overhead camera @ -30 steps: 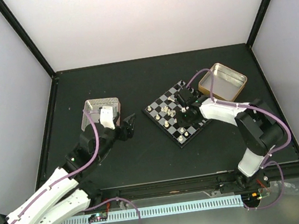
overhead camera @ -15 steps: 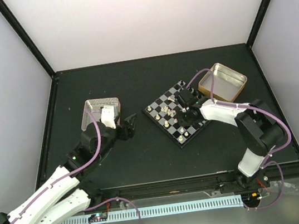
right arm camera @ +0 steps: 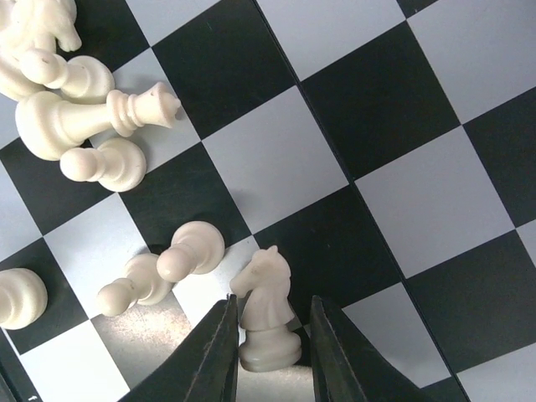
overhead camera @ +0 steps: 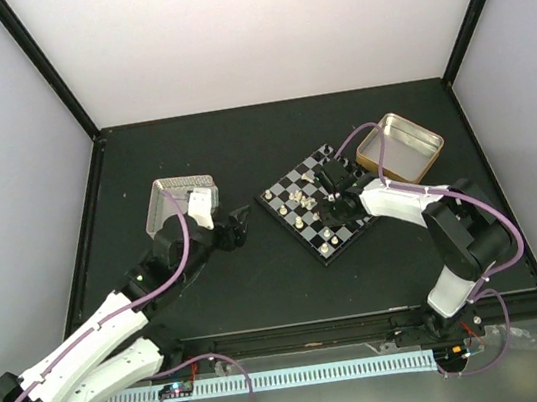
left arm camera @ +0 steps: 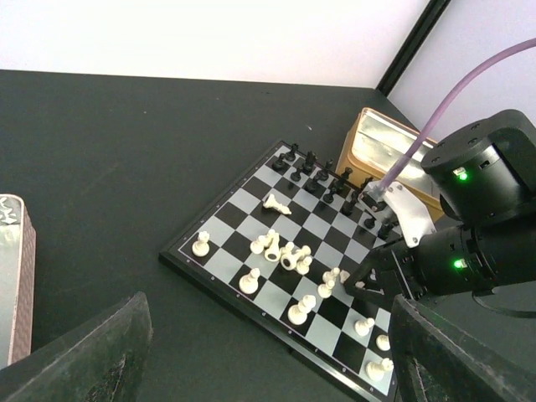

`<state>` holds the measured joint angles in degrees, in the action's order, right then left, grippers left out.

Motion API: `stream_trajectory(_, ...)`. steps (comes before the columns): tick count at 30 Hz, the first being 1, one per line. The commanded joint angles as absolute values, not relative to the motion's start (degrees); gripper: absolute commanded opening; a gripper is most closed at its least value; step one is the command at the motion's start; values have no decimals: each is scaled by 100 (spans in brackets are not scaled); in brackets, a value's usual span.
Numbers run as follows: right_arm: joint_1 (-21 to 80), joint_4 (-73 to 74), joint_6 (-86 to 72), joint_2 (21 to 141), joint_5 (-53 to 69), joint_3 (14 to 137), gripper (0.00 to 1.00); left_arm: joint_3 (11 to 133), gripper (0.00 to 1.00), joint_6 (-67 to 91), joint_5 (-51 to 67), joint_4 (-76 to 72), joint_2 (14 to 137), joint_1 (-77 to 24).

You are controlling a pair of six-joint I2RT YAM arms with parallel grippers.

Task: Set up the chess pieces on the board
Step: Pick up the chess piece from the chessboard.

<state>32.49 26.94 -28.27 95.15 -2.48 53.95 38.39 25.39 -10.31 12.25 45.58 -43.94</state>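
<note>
The board (overhead camera: pixel 303 218) lies right of centre and also shows in the left wrist view (left arm camera: pixel 243 209). Black pieces (left arm camera: pixel 322 172) stand along its far edge. Cream-white pieces (left arm camera: pixel 285 251) are scattered over the near half, some lying down. My right gripper (overhead camera: pixel 334 213) is low over the board. In the right wrist view its fingers (right arm camera: pixel 219 352) flank a white knight (right arm camera: pixel 266 322) with a narrow gap on the right side. White pawns (right arm camera: pixel 188 251) sit just left of it. My left gripper (overhead camera: pixel 237 224) is wide open and empty (left arm camera: pixel 276 368), left of the board.
A silver tin (overhead camera: pixel 182 196) stands behind my left gripper. A second tin (overhead camera: pixel 400 146) sits behind the board's right corner and shows in the left wrist view (left arm camera: pixel 389 155). Pale walls edge the black table.
My left arm has shifted a little towards the board. My right gripper has stayed over the same part of the board.
</note>
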Motion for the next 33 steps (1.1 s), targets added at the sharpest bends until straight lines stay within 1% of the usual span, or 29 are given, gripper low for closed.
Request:
stream_trajectory(1, 3270, 3103, -2704, 9652, -302, 5352, 26, 3971, 79, 2624, -929, 1079, 4639, -4359)
stream_trajectory(5, 3283, 3140, -2559, 9592, -192, 5320, 28, 3981, 79, 2643, -917, 1074, 4674, -4364)
stream_trajectory(8, 3296, 3173, -2465, 9566, -165, 5322, 22, 3981, 79, 2646, -889, 1051, 4697, -4351)
stream_trajectory(11, 3292, 3135, -2434, 9594, -179, 5329, 14, 3989, 79, 2666, -842, 1037, 4740, -4351)
stream_trajectory(13, 3296, 3085, -2455, 9589, -265, 5328, 11, 4007, 79, 2667, -812, 1037, 4769, -4348)
stream_trajectory(19, 3295, 2328, -2478, 9057, -557, 5048, 11, 4087, 79, 2675, -561, 1052, 4919, -4329)
stream_trajectory(24, 3296, 1245, -2214, 8115, -561, 4590, 11, 4261, 79, 2809, 71, 1016, 5153, -4223)
stream_trajectory(27, 3296, 688, -1921, 7448, -112, 4283, 11, 4428, 80, 2988, 713, 908, 5328, -4105)
stream_trajectory(33, 3296, -263, -1313, 6059, 1752, 3597, 12, 4713, 80, 3465, 2416, 354, 5675, -3921)
